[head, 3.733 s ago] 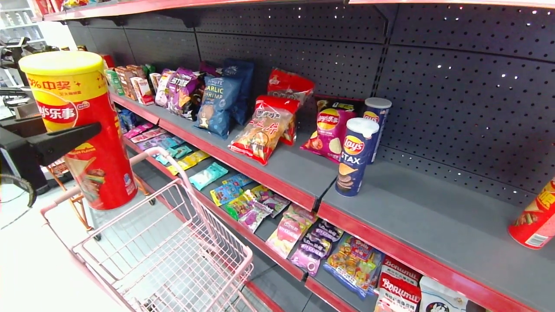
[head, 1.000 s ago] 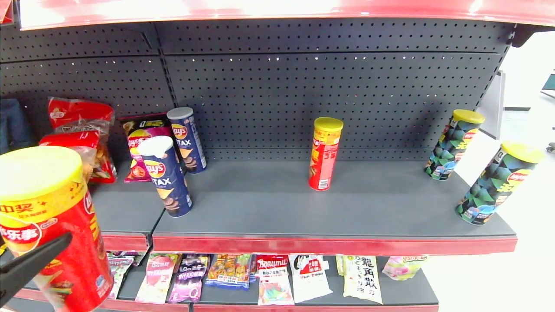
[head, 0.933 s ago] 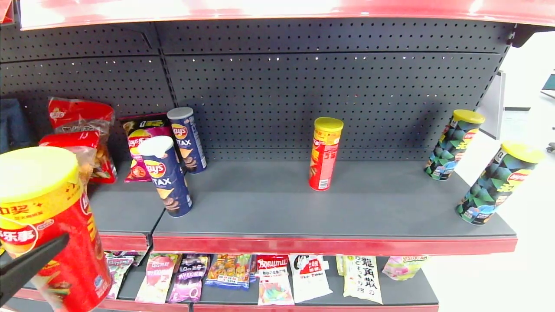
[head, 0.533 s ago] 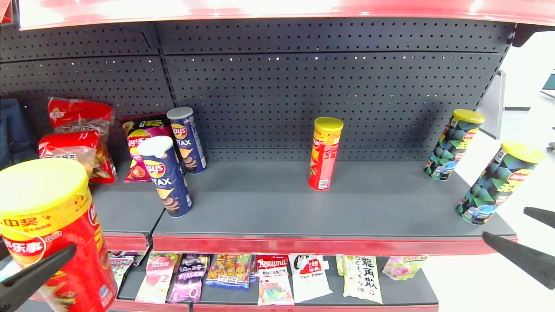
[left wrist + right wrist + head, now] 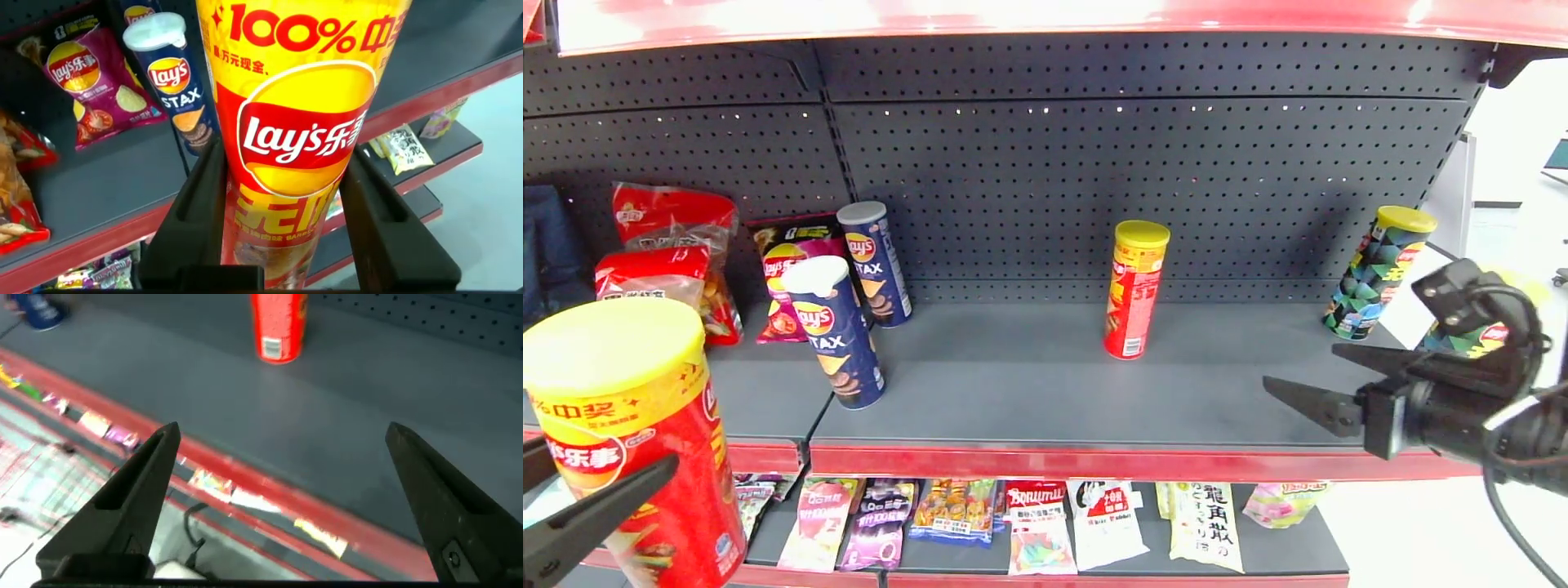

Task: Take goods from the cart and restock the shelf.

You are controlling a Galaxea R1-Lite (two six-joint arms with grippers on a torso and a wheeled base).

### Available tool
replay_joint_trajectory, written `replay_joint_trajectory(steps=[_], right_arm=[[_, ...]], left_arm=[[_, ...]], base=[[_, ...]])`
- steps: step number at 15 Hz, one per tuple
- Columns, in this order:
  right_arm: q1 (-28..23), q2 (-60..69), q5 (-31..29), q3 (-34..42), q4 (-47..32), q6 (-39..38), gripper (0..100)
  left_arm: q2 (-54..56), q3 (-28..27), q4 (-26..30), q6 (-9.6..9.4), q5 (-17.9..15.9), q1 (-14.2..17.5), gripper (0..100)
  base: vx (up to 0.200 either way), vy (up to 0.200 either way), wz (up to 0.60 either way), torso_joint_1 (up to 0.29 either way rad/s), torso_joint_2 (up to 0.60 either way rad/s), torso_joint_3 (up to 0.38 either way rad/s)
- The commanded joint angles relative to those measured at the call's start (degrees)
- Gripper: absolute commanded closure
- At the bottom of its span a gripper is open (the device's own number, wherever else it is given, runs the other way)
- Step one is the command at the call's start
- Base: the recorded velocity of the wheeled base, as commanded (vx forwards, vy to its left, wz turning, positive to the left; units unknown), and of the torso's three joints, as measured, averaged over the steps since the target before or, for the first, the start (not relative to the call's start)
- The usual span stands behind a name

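My left gripper point(image 5: 572, 490) is shut on a red chip can with a yellow lid point(image 5: 629, 441), held upright at the lower left, in front of the shelf's red edge. In the left wrist view the can point(image 5: 298, 139) stands between the two black fingers point(image 5: 196, 212). My right gripper point(image 5: 1303, 367) is open and holds nothing; it hovers at the right over the front of the grey shelf board point(image 5: 1029, 392), pointing left. A matching red can point(image 5: 1135, 290) stands mid-shelf, also in the right wrist view as the red can point(image 5: 279, 325) beyond the right gripper point(image 5: 282, 433).
Two blue chip cans point(image 5: 837, 331) and snack bags point(image 5: 666, 253) stand at the shelf's left. A patterned can point(image 5: 1376, 272) stands at the far right; another point(image 5: 1478, 336) is partly hidden behind my right arm. Bags fill the lower shelf point(image 5: 1037, 523). Bare board lies between the cans.
The view has turned from the cart to the shelf. My right gripper has come in from the right and moved left over the shelf front. The held can shifted slightly right.
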State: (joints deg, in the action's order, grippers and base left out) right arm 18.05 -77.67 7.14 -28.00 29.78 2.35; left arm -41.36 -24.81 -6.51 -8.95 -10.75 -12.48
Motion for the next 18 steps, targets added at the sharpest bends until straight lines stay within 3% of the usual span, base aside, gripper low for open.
replay_joint_trajectory(steps=[1,4,8,13,18], right_arm=[[0.3,-16.2,-2.5,-1.0,10.1,-0.2,0],[0.4,-25.5,-4.9,-6.1,17.5,-0.8,0],[2.7,-32.5,-8.3,-15.6,17.6,-3.8,0],[6.0,-34.6,-8.7,-19.3,17.6,-6.2,0],[6.2,-37.9,-10.3,-24.8,17.7,-7.1,0]], left_arm=[[-1.3,-0.3,-0.1,0.07,0.2,0.0,100],[-1.4,-0.3,-0.1,0.07,0.3,0.1,100],[-2.3,-0.7,-0.1,0.07,0.4,0.1,100],[-2.8,-1.5,-0.1,0.07,0.5,0.1,100],[-3.5,-1.3,-0.1,0.07,0.4,0.1,100]], base=[[0.000,0.000,0.00,0.000,0.00,0.000],[0.000,0.000,0.00,0.000,0.00,0.000],[0.000,0.000,0.00,0.000,0.00,0.000],[0.000,0.000,0.00,0.000,0.00,0.000],[0.000,0.000,0.00,0.000,0.00,0.000]])
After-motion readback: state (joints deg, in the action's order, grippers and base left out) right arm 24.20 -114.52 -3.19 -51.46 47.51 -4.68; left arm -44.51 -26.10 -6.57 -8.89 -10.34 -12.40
